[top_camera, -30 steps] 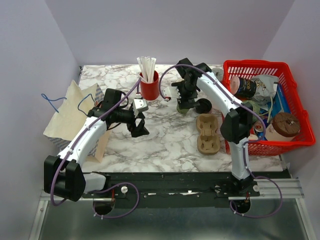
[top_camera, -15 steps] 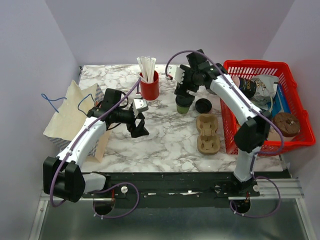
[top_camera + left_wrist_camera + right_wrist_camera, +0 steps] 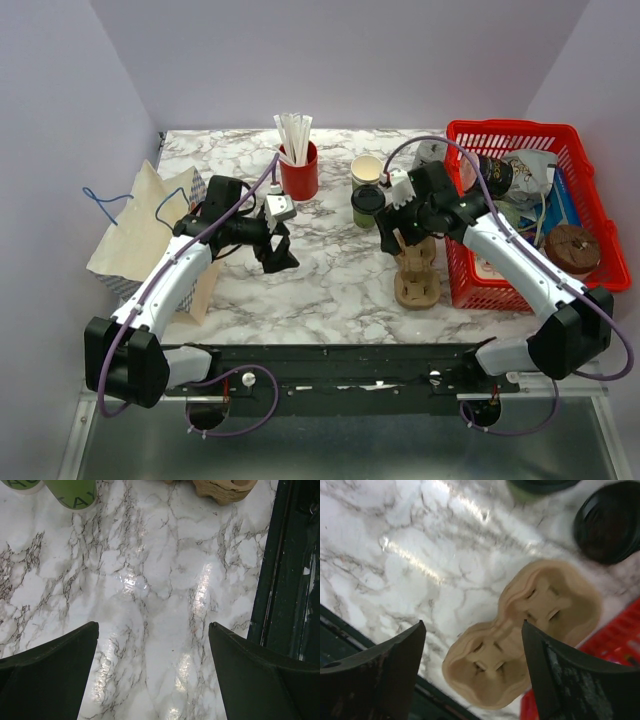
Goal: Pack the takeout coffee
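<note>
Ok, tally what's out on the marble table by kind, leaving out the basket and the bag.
Small paper cups: 2 (green-banded cup with dark top, open cream cup)
Red cup of white straws: 1
Brown pulp cup tray: 1
Loose round black plastic lid: 1
Total: 5

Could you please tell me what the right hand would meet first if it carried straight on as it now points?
Most likely the brown pulp cup tray, which lies straight ahead of the right hand in its wrist view; how far off is unclear.
</note>
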Robot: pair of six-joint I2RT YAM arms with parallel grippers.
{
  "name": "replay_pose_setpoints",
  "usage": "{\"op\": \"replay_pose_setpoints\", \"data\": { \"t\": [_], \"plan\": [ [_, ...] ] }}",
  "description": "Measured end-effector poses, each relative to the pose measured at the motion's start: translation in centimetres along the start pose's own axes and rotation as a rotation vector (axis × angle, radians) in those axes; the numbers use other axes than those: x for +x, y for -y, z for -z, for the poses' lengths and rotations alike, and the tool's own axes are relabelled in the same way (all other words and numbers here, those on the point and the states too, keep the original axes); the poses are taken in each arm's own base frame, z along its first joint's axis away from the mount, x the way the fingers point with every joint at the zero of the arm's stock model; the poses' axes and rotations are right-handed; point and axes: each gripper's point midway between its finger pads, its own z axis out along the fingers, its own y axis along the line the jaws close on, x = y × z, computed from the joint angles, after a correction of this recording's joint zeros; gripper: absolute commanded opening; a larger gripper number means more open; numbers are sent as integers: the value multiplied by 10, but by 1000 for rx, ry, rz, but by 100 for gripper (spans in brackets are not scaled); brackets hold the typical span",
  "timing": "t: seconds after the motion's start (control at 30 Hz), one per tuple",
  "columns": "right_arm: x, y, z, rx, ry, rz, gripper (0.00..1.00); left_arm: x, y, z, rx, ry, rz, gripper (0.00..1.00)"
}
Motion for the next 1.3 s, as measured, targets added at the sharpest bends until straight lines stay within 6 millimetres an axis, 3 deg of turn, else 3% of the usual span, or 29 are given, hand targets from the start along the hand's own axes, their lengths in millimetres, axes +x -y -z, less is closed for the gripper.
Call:
{"op": "replay_pose_setpoints", "data": {
  "t": [0.07, 0.13, 0.23, 0.43, 0.6, 0.73, 0.87, 1.07, 1.3],
  "plan": [
    [26, -4, -8, -3, -73, -112, 79, 0, 0, 0, -1, 0, 2, 99],
    [38, -7, -10, 3, -115, -209, 76, 0, 0, 0, -2, -1, 6, 99],
    [40, -6, -13, 28, -133, -313, 65, 0, 0, -1, -2, -2, 12, 99],
    [47, 15, -27, 182, -190, -443, 63, 10, 3, -4, 0, -17, 42, 99],
    [62, 32, -32, 295, -245, -481, 63, 15, 5, -3, -9, -25, 50, 99],
    [69, 43, -29, 360, -255, -494, 65, 15, 7, 1, -21, -21, 38, 99],
    [89, 53, -22, 401, -285, -521, 65, 17, 9, 3, -32, -22, 32, 99],
    [110, 48, -21, 363, -321, -542, 61, 20, 9, 2, -35, -27, 36, 99],
    [104, 42, -28, 306, -296, -524, 61, 19, 8, 2, -37, -24, 32, 99]
  ]
}}
